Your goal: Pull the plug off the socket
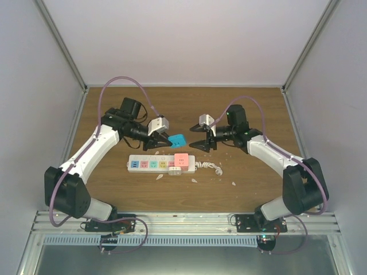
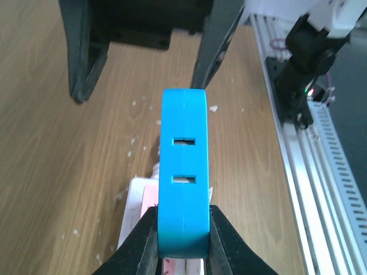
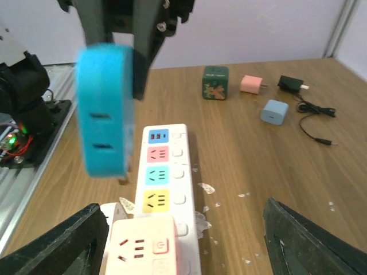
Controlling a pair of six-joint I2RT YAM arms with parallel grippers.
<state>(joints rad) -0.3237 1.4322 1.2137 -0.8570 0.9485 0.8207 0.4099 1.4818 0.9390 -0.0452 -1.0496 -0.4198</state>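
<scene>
blue plug point(image 1: 177, 140) in the air, off white socket point(image 1: 143, 164).

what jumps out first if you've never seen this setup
The bright blue plug catches the eye first: it is held in the air, pinched in the left gripper, clear of the white socket strip that lies on the wooden table below. Facing it, the right gripper stands wide open above the strip, near the pink cube adapter at the strip's cord end.

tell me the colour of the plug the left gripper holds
Bright blue; the plug shows best in the left wrist view.
</scene>
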